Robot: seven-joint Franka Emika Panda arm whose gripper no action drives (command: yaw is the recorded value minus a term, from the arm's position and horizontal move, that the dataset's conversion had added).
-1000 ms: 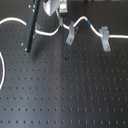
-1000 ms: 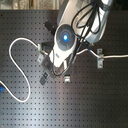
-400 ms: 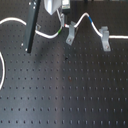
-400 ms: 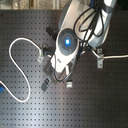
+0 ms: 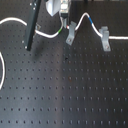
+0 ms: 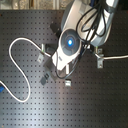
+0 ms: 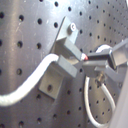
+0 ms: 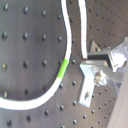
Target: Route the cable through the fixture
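The white cable [image 5: 44,35] runs in from the first exterior view's left and rises at its green-yellow band [image 5: 60,31] into my gripper [image 5: 64,23]. The gripper looks shut on the cable just above the slanted grey fixture [image 5: 71,33]. Past the fixture the cable arches up, shows its blue band [image 5: 92,21], and drops to the upright fork-topped clip [image 5: 105,38]. In the first wrist view a finger [image 7: 107,57] sits next to the fixture [image 7: 64,50], and the cable [image 7: 25,87] meets the slot. The second wrist view shows the green-yellow band [image 8: 62,68] beside the fixture [image 8: 89,76].
A black bar [image 5: 32,25] leans at the first exterior view's left, over the cable. The table is a black perforated board [image 5: 65,90]. In the second exterior view the arm [image 6: 70,42] hides the middle, a cable loop [image 6: 14,55] lies at the left, and small black parts [image 6: 45,78] lie below.
The gripper, with the cable, has edged right and down toward the slanted fixture in the first exterior view. The arm shifted right in the second exterior view.
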